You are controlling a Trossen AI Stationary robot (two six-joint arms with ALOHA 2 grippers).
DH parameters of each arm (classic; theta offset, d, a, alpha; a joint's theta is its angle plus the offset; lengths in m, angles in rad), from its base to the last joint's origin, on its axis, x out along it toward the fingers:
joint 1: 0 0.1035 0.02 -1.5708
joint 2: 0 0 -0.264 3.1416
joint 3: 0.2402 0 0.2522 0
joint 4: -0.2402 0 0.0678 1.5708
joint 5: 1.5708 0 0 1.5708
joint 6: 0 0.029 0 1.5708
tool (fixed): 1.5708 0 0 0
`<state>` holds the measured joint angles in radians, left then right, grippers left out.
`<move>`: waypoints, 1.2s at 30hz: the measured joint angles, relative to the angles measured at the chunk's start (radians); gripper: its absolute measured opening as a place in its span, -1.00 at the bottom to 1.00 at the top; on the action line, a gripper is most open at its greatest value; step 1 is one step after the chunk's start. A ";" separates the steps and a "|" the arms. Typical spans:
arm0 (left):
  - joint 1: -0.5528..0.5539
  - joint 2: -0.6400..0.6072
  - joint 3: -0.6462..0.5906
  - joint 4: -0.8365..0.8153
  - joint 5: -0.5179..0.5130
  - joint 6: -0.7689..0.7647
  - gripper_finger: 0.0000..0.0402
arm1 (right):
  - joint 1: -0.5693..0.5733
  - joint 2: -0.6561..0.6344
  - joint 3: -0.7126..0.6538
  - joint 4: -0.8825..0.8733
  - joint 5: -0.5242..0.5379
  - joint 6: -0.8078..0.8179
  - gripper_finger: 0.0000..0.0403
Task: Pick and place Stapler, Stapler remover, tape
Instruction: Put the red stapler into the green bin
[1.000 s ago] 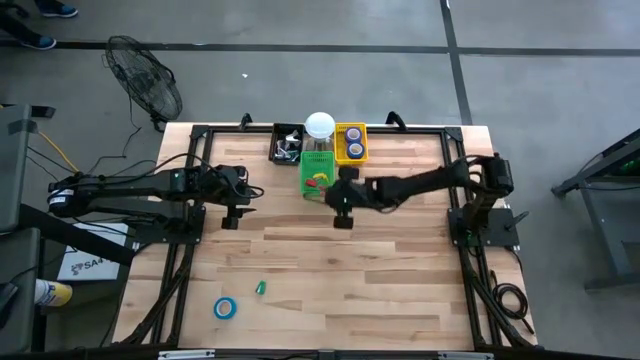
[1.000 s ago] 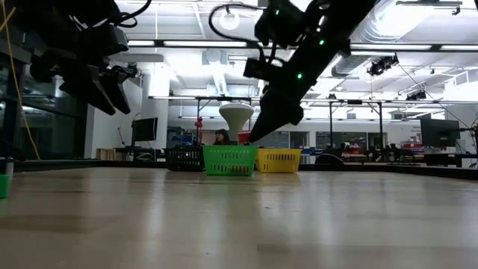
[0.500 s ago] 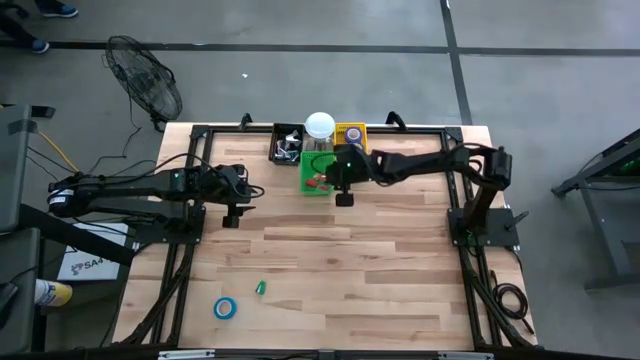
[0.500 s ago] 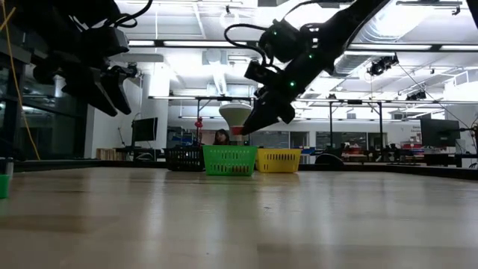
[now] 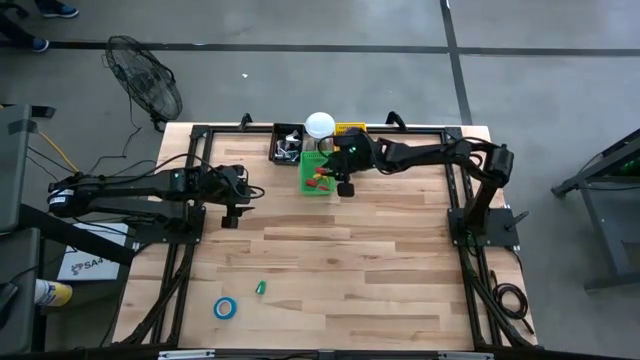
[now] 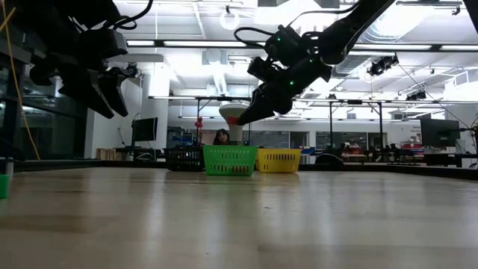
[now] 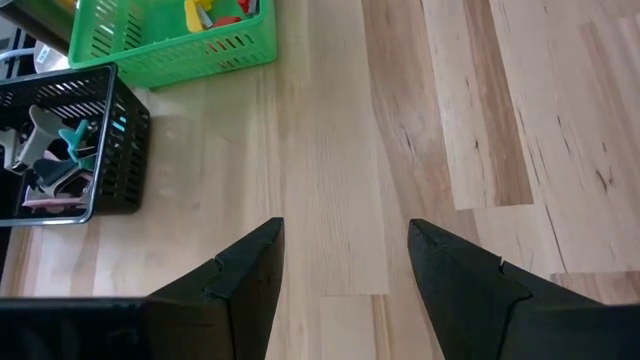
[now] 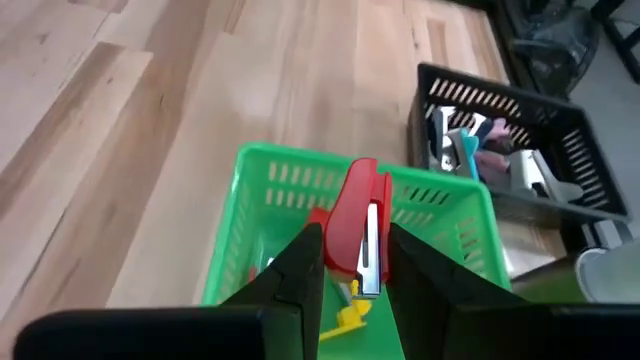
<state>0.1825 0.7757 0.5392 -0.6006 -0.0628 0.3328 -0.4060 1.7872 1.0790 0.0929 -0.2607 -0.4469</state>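
Spanning most of the high view, the table (image 5: 330,270) carries three baskets in a row at its far edge: black basket (image 5: 287,144), green basket (image 5: 318,172) and yellow basket (image 5: 350,130), with a white jar (image 5: 319,124) behind the green one. The right arm reaches over this row, and the right gripper (image 8: 350,265) hangs above the green basket, clamped on a red stapler (image 8: 355,225) that stands nearly upright between the jaws. The left gripper (image 7: 345,250) waits with its jaws apart and empty over bare wood to the left of the baskets.

The main risk, as I judge it, is the release. Held high and end-on, the stapler could strike the rim or the coloured staplers already inside and bounce onto the table. The green basket also looks light; a gripper lowered too far could catch its wall and push it against its neighbours. The jar stands close behind, so a wide swing on withdrawal might topple it.

Smaller things remain well away near the front-left of the table: a blue tape (image 5: 225,308) and, just beside it, a small green item (image 5: 260,287), likely the remover. Both lie flat and low, so a shallow pinch could slip off them later.
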 joint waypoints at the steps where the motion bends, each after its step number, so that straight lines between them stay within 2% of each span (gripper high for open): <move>1: 0.000 0.000 0.000 0.000 0.000 0.001 0.04 | -0.001 0.004 0.000 0.011 -0.001 0.000 -0.59; 10: 0.000 0.000 0.000 0.000 0.000 -0.001 0.04 | -0.015 0.068 0.000 0.057 -0.037 0.008 -0.59; 24: 0.000 0.000 0.000 0.015 0.000 -0.005 0.04 | -0.020 0.068 0.001 0.039 -0.039 0.204 -0.58; 36: 0.000 0.000 0.000 0.016 -0.002 -0.005 0.04 | -0.020 0.068 0.004 0.042 -0.038 0.204 -0.33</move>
<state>0.1825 0.7757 0.5392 -0.5850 -0.0643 0.3279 -0.4255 1.8549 1.0830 0.1347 -0.2989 -0.2428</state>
